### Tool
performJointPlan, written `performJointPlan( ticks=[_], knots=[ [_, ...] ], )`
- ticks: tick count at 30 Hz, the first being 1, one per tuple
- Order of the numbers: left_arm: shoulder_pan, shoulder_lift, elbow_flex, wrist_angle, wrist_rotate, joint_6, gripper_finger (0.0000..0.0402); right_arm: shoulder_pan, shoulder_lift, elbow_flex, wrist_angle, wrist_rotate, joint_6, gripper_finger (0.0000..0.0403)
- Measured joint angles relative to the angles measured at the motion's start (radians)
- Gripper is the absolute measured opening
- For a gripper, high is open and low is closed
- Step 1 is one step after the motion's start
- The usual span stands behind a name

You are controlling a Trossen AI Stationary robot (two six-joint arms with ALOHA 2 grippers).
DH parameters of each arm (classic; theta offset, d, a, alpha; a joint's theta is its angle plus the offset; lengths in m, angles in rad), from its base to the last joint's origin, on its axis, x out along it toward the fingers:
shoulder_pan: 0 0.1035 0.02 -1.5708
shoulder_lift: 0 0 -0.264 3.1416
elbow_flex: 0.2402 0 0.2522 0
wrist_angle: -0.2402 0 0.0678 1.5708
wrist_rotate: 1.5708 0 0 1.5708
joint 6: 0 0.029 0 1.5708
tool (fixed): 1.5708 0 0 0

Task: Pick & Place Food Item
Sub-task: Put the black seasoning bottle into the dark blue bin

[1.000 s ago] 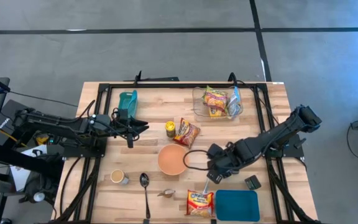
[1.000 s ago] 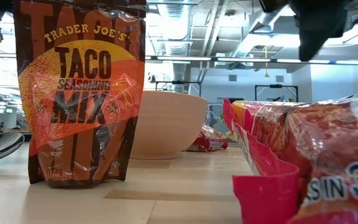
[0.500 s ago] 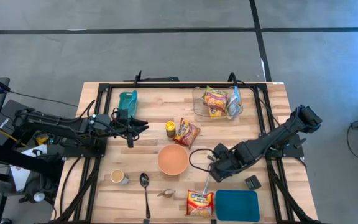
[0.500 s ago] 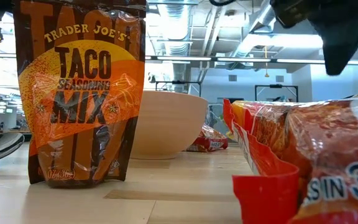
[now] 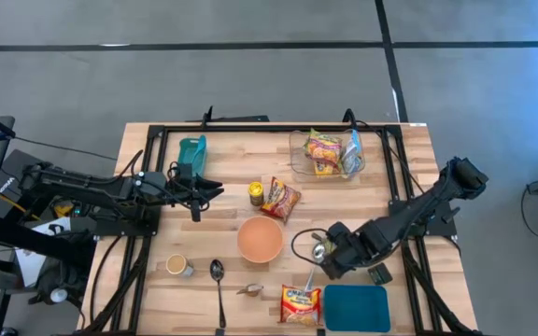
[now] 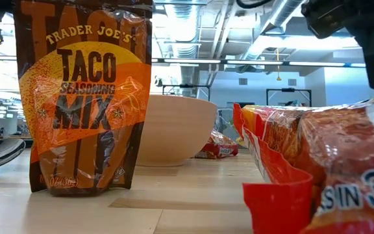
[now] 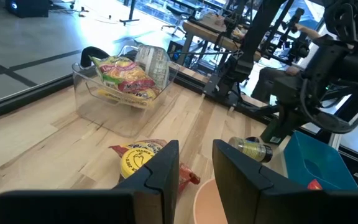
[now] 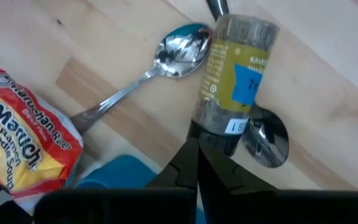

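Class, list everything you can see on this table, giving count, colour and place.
Table: one, light wood.
Bowl: one, peach, centre.
Clear bin: one, far side, holding bright packets.
Seasoning packet: one, orange, in front of bowl.
Yellow jar: one, behind bowl.
Spice jar: one, yellow label, lying right of bowl.
Silver spoons: two, by spice jar.
Dark spoon: one, beside cup.
Cup: one, pale, front left.
Noodle packet: one, red and yellow, front edge.
Blue tray: one, front right.
Teal scoop: one, far left.
Left gripper: open, left of yellow jar.
Right gripper: shut, at spice jar's cap.
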Motion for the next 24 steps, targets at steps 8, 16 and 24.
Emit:
performJointPlan(
  ticks=[8, 16, 24],
  knots=[
    [0.0, 0.0, 0.0, 0.0, 0.0, 0.0, 0.0092, 0.072, 0.008, 0.0, -0.019, 0.122, 0.111, 0.0],
    [0.0, 0.0, 0.0, 0.0, 0.0, 0.0, 0.0092, 0.139, 0.015, -0.049, -0.03, 0.165, 0.3, 0.0],
    [0.0, 0.0, 0.0, 0.0, 0.001, 0.0, 0.0092, 0.182, 0.016, -0.16, 0.165, 0.162, 0.375, 0.0]
  ],
)
